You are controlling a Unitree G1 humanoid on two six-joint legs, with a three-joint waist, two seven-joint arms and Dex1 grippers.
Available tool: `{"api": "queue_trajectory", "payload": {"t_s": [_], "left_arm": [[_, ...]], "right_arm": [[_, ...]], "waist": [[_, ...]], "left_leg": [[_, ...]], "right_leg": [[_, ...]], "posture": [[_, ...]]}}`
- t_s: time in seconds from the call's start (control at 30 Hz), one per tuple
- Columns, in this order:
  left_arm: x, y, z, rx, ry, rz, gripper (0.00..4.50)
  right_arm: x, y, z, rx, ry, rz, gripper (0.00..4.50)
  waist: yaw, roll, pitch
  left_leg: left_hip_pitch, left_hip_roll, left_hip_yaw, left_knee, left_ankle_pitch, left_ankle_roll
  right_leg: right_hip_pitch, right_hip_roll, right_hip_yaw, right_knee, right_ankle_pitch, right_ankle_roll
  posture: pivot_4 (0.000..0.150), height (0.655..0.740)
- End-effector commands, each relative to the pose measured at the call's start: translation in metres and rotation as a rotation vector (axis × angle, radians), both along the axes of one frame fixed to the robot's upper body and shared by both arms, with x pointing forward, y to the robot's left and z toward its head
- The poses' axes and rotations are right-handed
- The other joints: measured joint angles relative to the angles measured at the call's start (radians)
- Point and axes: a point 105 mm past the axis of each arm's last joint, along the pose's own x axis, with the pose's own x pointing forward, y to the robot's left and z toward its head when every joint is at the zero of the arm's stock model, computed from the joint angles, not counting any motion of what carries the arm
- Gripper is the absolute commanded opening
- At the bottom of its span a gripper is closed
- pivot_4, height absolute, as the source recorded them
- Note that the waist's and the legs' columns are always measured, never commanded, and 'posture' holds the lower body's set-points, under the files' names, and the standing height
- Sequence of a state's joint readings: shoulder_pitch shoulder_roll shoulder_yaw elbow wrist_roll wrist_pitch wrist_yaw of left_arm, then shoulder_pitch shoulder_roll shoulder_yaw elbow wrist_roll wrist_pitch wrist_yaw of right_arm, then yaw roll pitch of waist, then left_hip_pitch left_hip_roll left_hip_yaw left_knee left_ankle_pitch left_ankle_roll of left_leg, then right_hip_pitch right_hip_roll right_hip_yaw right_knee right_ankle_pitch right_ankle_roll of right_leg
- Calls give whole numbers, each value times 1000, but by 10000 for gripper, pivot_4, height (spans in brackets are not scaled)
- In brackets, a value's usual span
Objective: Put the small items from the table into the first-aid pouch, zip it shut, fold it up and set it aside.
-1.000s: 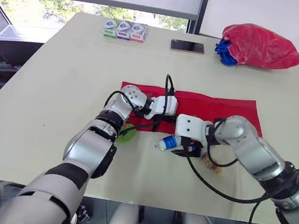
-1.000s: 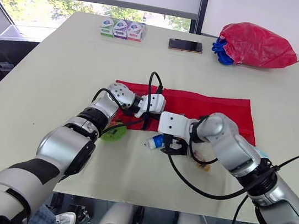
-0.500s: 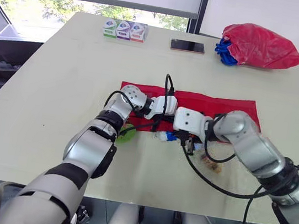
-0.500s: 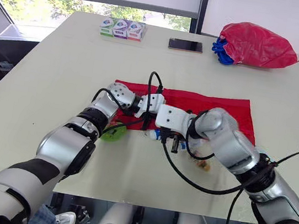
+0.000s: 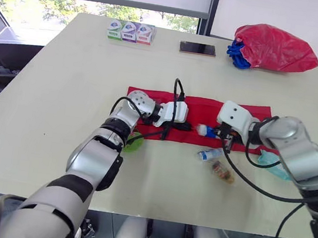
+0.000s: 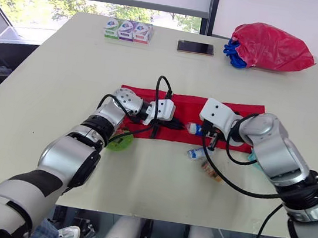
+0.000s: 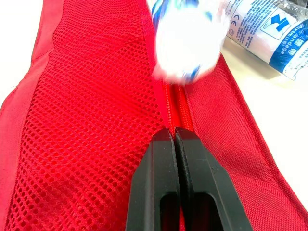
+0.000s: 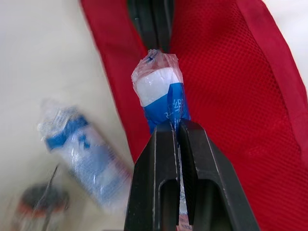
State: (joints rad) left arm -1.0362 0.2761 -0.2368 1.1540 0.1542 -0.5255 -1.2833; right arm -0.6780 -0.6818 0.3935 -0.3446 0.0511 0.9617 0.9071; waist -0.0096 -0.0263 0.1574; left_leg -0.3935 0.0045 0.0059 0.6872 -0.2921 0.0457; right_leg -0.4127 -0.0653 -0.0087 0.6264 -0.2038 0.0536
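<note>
Right gripper [image 5: 221, 133] clamping roll [image 5: 205, 129], holding it over front edge of pouch [image 5: 203, 107]. Left gripper [image 5: 186, 125] resting on pouch, just beside roll. Second roll [image 5: 209, 154] lying on table [image 5: 63, 82], just before pouch.
Left wrist: fingers pressing together, clenched, tips sitting on zipper [image 7: 179, 103]; roll hanging blurred just beyond.
Right wrist: fingers pinching roll's middle over red mesh.
</note>
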Motion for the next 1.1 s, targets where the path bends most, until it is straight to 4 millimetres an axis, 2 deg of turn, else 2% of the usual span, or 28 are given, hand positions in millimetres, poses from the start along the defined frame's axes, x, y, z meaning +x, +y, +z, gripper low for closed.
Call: {"api": "queue_trajectory", "payload": {"t_s": [0.03,0.17,0.27,0.33,0.37,0.43,0.6,0.77,0.87,0.97,1.03,1.1], "left_arm": [[0,-4,8,-23,-26,-18,0],[-1,-4,6,-19,-24,-24,0],[-2,-5,6,-20,-24,-24,0],[-2,-4,5,-21,-23,-23,0],[-2,-4,5,-21,-23,-22,0],[-2,-3,4,-19,-21,-21,0],[-2,-4,4,-23,-20,-20,0],[-2,-5,4,-26,-21,-20,0],[-1,-5,5,-25,-23,-17,0],[-1,-3,5,-25,-24,-11,0],[0,-2,5,-26,-24,-8,0],[0,-2,6,-28,-23,-4,0]], "right_arm": [[14,-8,14,37,-66,-85,897],[17,-15,3,16,-45,-116,897],[14,-17,-2,0,-28,-95,9685],[11,-24,-1,-14,-20,-81,20818],[10,-28,0,-23,-19,-79,23004],[10,-37,0,-43,-18,-80,31922],[14,-52,-10,-77,-3,-108,31922],[22,-44,-15,-28,1,-117,31922],[23,-41,-13,-10,-2,-105,23921],[23,-41,-8,11,-8,-112,8916],[19,-44,-5,22,3,-121,2249],[15,-47,-4,45,28,-135,1722]], "waist": [[0,0,0],[2,0,0],[1,0,0],[2,0,0],[3,0,0],[2,0,0],[0,0,0],[-1,0,0],[1,0,0],[1,0,0],[1,0,0],[1,0,0]], "left_leg": [[0,0,0,0,0,0],[0,-1,0,0,0,0],[0,-1,0,0,0,0],[0,-1,-1,0,0,0],[-1,-1,-1,0,0,0],[-1,-1,-1,0,0,0],[0,-1,-1,0,0,0],[0,-1,-1,0,0,0],[-1,-1,-1,0,0,0],[-1,-1,-1,0,0,0],[-1,-1,-1,0,0,0],[-1,-1,-1,0,0,0]], "right_leg": [[0,0,0,0,0,0],[0,-1,0,-1,0,0],[0,-1,0,0,0,0],[0,-1,-1,0,0,0],[0,-1,-1,0,0,0],[0,-1,-1,-1,0,0],[0,-1,-1,0,0,0],[0,-1,0,0,0,0],[0,-1,-1,0,0,0],[0,-1,-1,-1,0,0],[0,-1,-1,-1,0,0],[0,-1,-1,0,0,0]], "posture": [[1500,7400],[1500,7400],[1500,7400],[1500,7400],[1500,7400],[1500,7400],[1500,7400],[1500,7400],[1500,7400],[1500,7400],[1500,7400],[1500,7400]]}}
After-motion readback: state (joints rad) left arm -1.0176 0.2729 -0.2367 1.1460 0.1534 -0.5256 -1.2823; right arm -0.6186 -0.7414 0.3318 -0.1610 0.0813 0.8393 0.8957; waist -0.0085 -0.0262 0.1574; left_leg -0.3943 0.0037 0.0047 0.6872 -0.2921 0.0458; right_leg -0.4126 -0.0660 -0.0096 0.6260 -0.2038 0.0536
